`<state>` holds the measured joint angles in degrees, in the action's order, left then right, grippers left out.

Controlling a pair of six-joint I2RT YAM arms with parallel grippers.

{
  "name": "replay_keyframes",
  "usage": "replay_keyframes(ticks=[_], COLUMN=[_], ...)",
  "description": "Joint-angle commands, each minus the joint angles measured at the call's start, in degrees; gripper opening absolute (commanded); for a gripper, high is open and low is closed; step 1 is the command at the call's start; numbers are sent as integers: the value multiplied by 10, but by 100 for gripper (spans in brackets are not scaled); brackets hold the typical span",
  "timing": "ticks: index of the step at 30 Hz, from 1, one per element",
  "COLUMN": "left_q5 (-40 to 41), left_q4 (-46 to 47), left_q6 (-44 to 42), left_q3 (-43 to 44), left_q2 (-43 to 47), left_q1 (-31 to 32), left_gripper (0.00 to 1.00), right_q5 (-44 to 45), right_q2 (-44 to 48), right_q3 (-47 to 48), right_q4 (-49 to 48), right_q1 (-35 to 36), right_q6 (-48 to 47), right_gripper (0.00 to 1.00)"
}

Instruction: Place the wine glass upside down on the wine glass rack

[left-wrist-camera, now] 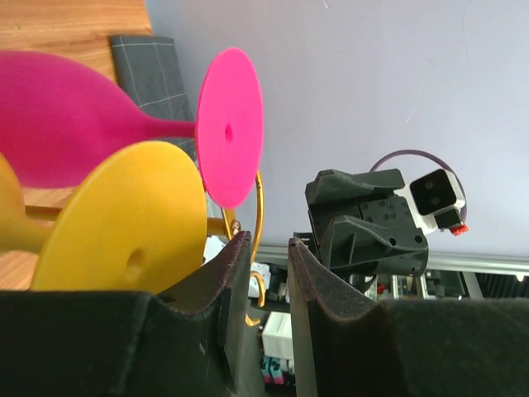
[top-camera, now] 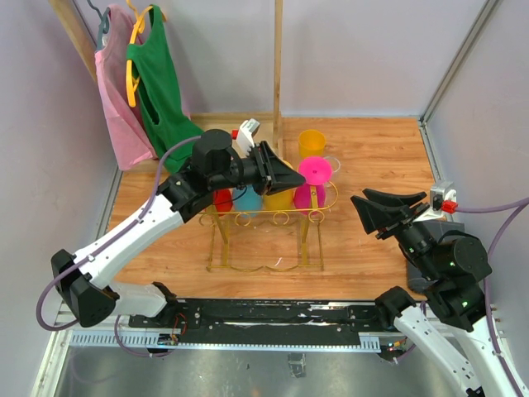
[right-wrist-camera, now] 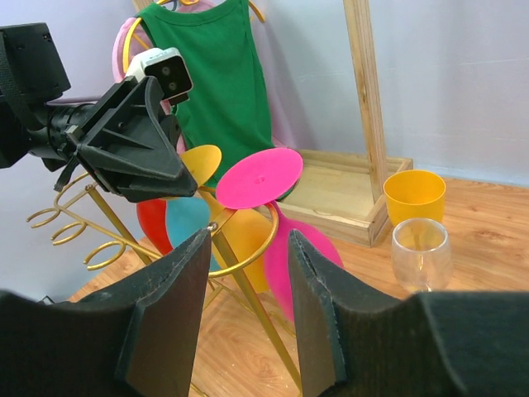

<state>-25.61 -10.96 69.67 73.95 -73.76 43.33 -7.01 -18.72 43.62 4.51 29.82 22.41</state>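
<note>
Wooden table (top-camera: pixel 372 165); yellow wine glass (left-wrist-camera: pixel 116 215) on gold rack (top-camera: pixel 281 218) just beside left gripper (left-wrist-camera: pixel 269 240), slightly ajar, empty.

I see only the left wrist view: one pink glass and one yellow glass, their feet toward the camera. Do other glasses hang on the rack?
Observer: Yes. The right wrist view shows a red glass and a blue glass hanging on the rack too.
Operator: Is there any glass on the table?
Observer: One clear glass stands upright on the table, beside a yellow cup.
Operator: Does the right hand hold something?
Observer: No. The right hand is empty, its fingers apart.
</note>
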Motion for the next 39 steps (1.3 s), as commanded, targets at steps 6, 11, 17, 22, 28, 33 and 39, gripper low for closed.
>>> replay_keyframes(ticks=[6, 11, 17, 22, 28, 33, 39], left_q5=[14, -1, -14, -4, 56, 71, 81], left_q4=[24, 39, 36, -13, -68, -81, -87], left_q6=[3, -12, -75, -173, -257, -283, -301], left_q3=[-24, -24, -9, 26, 34, 23, 8], left_q2=[65, 90, 106, 115, 150, 179, 200], left_q1=[14, 15, 15, 15, 15, 15, 15], left_gripper=[29, 30, 30, 29, 31, 31, 32], right_q5=[12, 52, 186, 217, 237, 188, 76], right_q2=[2, -6, -59, -174, -338, -438, -601], right_q3=[-4, 19, 82, 152, 277, 367, 495], right_q4=[-17, 21, 89, 138, 189, 189, 245], right_q1=[-6, -6, -6, -6, -14, -78, -158], right_q6=[1, -24, -66, -82, -97, -88, -67], right_gripper=[45, 46, 48, 55, 54, 53, 52])
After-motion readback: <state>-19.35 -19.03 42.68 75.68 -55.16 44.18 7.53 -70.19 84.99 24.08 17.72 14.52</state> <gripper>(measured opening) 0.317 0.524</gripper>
